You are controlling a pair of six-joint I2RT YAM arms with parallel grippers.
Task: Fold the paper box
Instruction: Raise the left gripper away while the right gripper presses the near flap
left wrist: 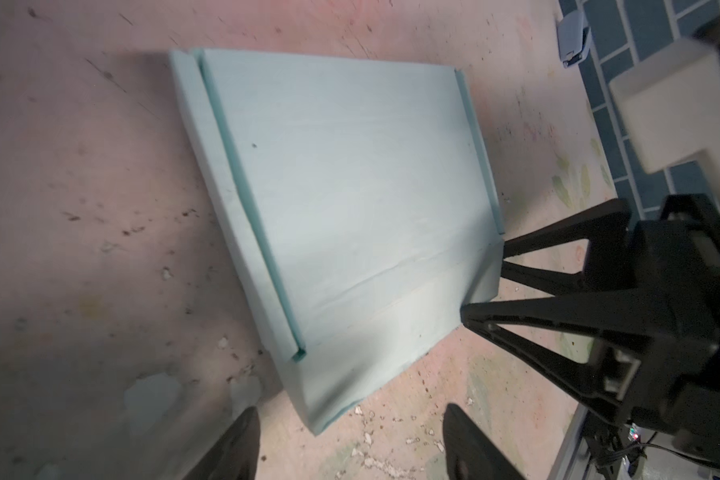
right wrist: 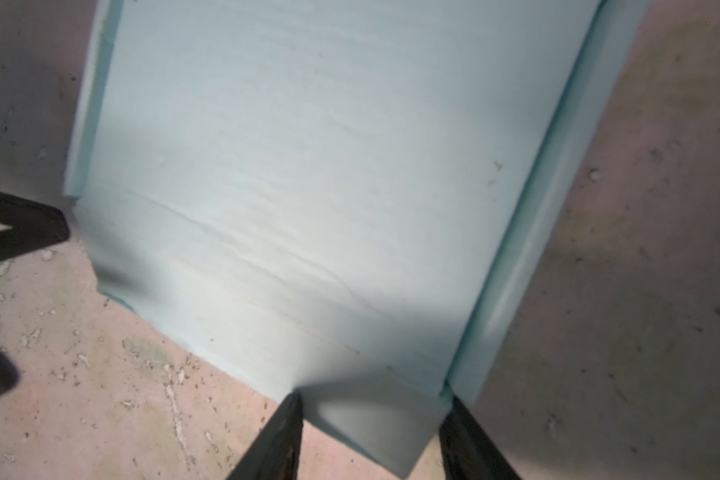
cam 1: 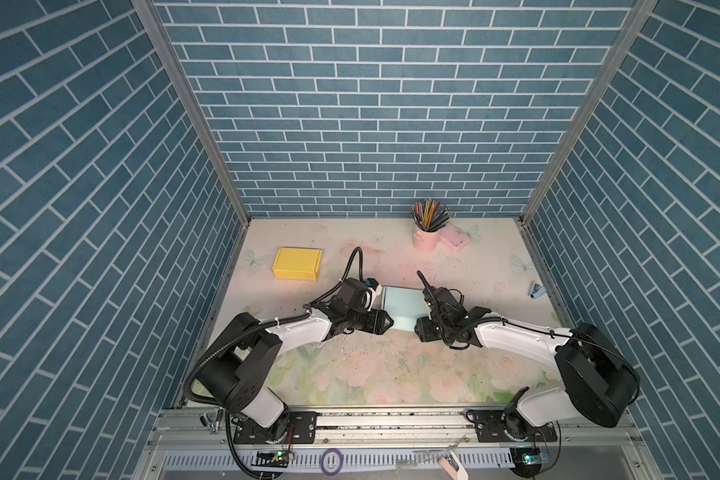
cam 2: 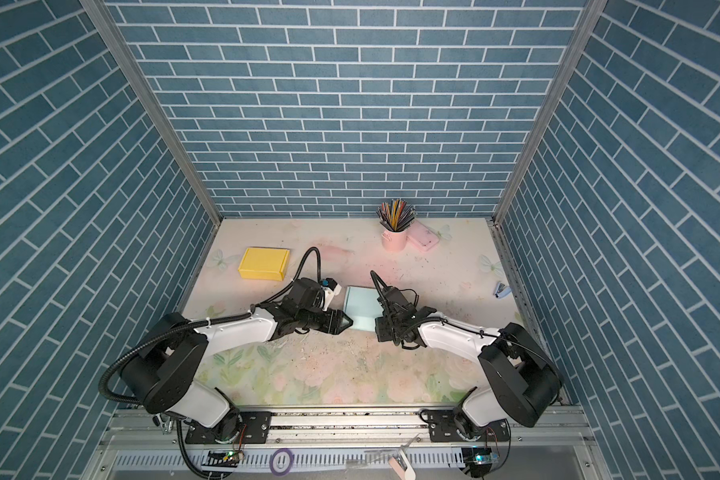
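Observation:
A light blue paper box lies flat mid-table, with narrow flaps folded up along two sides. In the left wrist view the box has a corner pointing between my left gripper's fingers. My left gripper is open with only table between them. My right gripper sits at the box's near right corner. In the right wrist view its fingers press on both sides of a raised corner flap of the box. The left wrist view shows its tips at that flap.
A folded yellow box sits at the back left. A pink cup of pencils and a pink case stand at the back right. A small stapler lies by the right wall. Blue brick walls enclose three sides.

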